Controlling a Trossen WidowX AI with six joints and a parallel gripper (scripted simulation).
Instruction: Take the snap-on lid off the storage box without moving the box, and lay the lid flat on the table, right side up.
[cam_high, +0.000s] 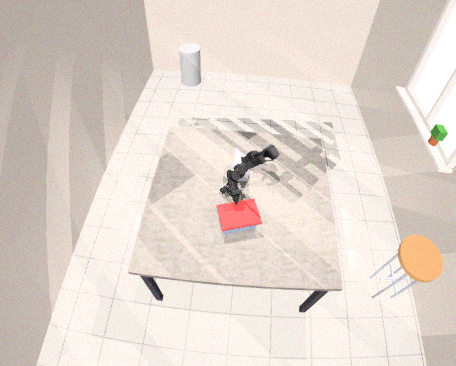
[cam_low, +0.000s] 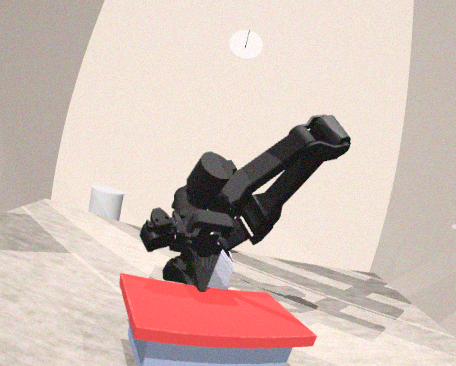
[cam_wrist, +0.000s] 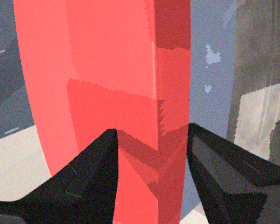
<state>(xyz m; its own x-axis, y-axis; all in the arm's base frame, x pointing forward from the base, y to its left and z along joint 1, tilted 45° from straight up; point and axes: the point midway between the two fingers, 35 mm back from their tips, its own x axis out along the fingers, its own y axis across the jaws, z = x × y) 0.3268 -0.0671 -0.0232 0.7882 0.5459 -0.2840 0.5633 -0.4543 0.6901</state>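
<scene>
Red lid (cam_high: 239, 215) (cam_low: 215, 315) (cam_wrist: 112, 45) gripped at edge by pincer (cam_high: 236, 202) (cam_low: 202, 290) (cam_wrist: 150, 135) — still seated on blue box (cam_high: 240, 229) (cam_low: 215, 354) (cam_wrist: 212, 30), box standing on bench (cam_high: 185, 250) (cam_low: 50, 300). Grip done; unsnapping, lifting clear, laying flat right side up — all left.

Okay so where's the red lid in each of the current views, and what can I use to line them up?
Top: the red lid is just below centre, on the blue box.
Exterior: bottom, around the middle.
Wrist: a tall band left of centre, running top to bottom.
Shared landmark: the gripper, shut on the lid's edge.
</scene>
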